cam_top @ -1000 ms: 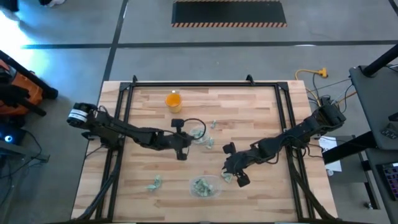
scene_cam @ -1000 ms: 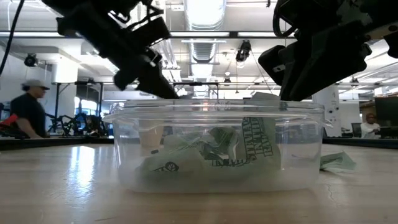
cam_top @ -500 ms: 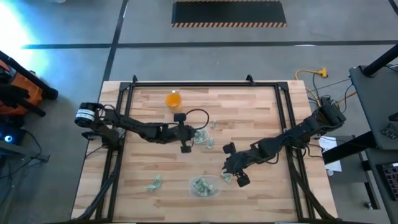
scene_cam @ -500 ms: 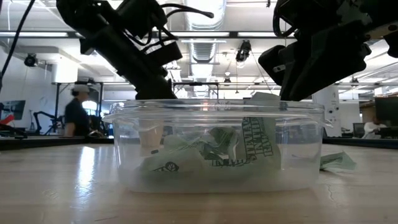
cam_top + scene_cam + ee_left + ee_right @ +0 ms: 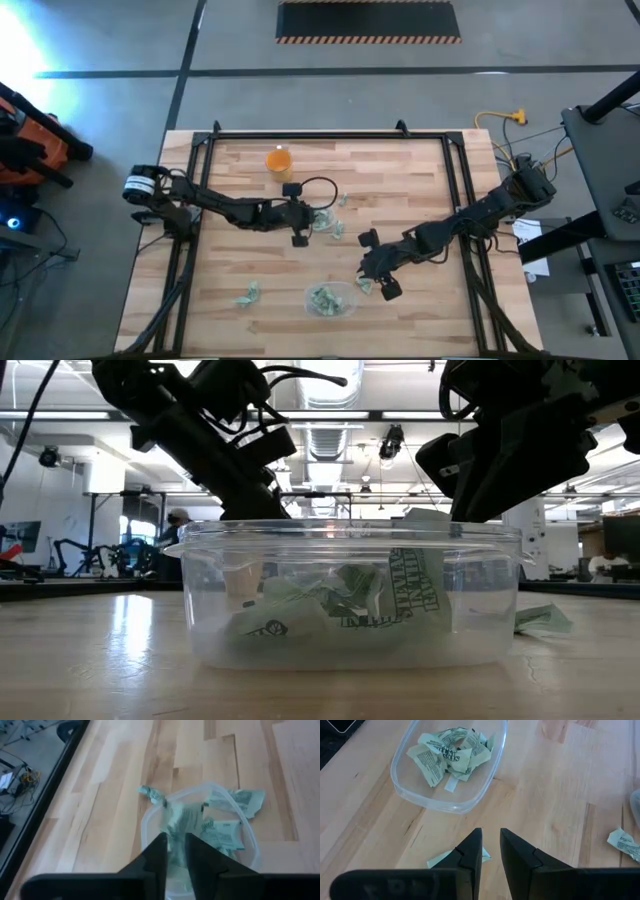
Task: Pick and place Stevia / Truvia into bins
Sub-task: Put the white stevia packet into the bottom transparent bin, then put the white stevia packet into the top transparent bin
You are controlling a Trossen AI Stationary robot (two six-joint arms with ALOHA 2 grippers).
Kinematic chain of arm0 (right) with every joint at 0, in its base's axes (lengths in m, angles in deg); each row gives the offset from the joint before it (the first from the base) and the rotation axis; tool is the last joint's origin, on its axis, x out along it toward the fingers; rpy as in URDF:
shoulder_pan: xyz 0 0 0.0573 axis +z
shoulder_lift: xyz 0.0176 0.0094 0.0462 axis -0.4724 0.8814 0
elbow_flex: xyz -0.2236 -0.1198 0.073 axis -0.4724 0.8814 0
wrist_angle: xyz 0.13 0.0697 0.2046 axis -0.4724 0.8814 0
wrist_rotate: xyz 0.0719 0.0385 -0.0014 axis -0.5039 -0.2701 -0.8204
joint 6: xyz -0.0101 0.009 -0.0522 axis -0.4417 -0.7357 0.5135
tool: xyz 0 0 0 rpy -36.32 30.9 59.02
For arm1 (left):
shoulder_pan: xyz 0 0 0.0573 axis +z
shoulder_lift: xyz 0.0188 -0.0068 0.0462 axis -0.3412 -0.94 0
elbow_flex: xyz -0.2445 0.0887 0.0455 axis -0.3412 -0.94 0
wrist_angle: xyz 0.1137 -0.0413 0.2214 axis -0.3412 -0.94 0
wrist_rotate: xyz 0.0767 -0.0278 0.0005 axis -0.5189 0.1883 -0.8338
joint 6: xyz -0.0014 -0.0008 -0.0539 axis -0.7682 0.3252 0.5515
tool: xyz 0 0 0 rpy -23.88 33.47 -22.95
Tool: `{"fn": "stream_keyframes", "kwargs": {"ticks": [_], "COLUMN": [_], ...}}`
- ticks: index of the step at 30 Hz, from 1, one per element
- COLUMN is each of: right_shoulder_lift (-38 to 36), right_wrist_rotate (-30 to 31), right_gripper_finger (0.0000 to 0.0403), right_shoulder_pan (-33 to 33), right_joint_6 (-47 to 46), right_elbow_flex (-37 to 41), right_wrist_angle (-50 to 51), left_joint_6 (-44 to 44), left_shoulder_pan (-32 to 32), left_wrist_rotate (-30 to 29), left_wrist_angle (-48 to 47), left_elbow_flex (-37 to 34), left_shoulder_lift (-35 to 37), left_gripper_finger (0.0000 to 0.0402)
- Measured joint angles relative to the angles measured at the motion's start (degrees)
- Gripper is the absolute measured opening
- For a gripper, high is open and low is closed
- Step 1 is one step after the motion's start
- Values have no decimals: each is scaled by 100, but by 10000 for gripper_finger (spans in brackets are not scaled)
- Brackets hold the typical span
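Over the small round cup (image 5: pixel 200 835) of sachets (image 5: pixel 220 831) my left gripper (image 5: pixel 173 851) hovers, fingers slightly parted, holding nothing. Beside the tub (image 5: pixel 447 767), my right gripper (image 5: pixel 490 851) hangs over a loose sachet (image 5: pixel 445 857), parted, empty.

Floor (image 5: pixel 120 110): grey concrete with dark seams; blue-white glare at one corner.
Mat (image 5: pixel 368 21): black, hazard-striped edges, beyond the counter.
Counter (image 5: pixel 400 180): pale wood planks in a black frame.
Cable (image 5: pixel 500 120): yellow, on the floor beside the counter.
Ceiling (image 5: pixel 340 430): exposed ducts, bright strip lights.
Person (image 5: pixel 172 540): far off, small.
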Motion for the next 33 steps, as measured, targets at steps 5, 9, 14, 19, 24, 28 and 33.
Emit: {"fn": "stream_keyframes", "kwargs": {"ticks": [5, 9, 14, 19, 24, 28, 33], "right_shoulder_lift": [0, 0, 0, -1, 9, 9, 9], "right_wrist_rotate": [85, 848, 2476, 2338, 1437, 492, -191], "right_gripper_finger": [59, 59, 59, 59, 59, 63, 91], "right_shoulder_pan": [0, -2, -184, -886, -1875, -2668, -3385], "right_joint_6": [0, 24, 254, 771, 1433, 2171, 2900], "right_elbow_flex": [18, 44, 149, 177, 177, 177, 177], "right_wrist_angle": [5, 203, 419, 411, 246, -83, -320], "left_joint_6": [4, 12, 157, 160, 479, 881, 1186], "left_shoulder_pan": [0, -6, -108, -391, -744, -1105, -1548], "left_wrist_rotate": [0, 0, -1, -2, -11, -9, -42], "left_wrist_angle": [-1, -21, -64, -379, -880, -1347, -1729], "left_elbow_flex": [-2, 4, 4, -2, -17, -35, -37], "left_shoulder_lift": [-3, 75, 304, 689, 1224, 1564, 1764], "left_gripper_finger": [103, 126, 130, 131, 131, 131, 130]}}
